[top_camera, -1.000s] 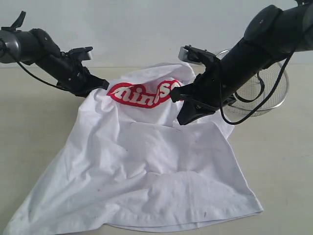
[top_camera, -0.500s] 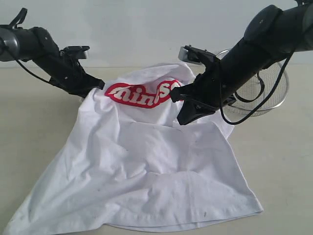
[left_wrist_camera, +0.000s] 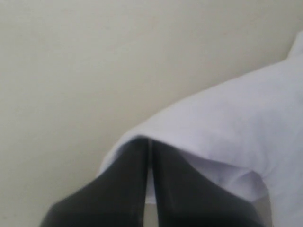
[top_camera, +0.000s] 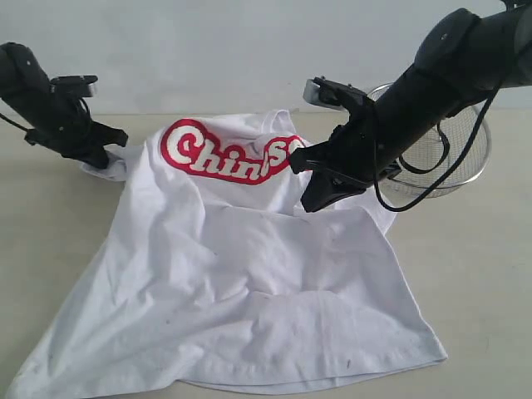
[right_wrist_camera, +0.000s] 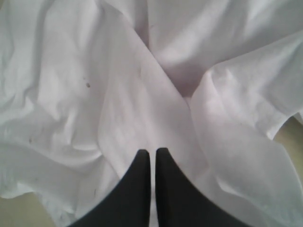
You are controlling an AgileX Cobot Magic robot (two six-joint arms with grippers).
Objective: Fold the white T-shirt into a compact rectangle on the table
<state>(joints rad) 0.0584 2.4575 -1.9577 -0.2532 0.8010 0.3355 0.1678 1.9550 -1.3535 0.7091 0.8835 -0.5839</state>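
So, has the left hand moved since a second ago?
Yes. The left hand has pulled leftward in the exterior view, away from the wire basket, drawing the white T-shirt out and uncovering more lettering.

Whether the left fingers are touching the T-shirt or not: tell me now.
Touching. The left wrist view shows the shut left fingers with the edge of the T-shirt folded over their tips and pinched between them.

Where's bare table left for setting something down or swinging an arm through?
Bare table lies at the left, between the left gripper and the white T-shirt's slanting edge, and at the right, in front of the wire basket. Crowded: far right, where the right gripper and its arm meet shirt and basket.
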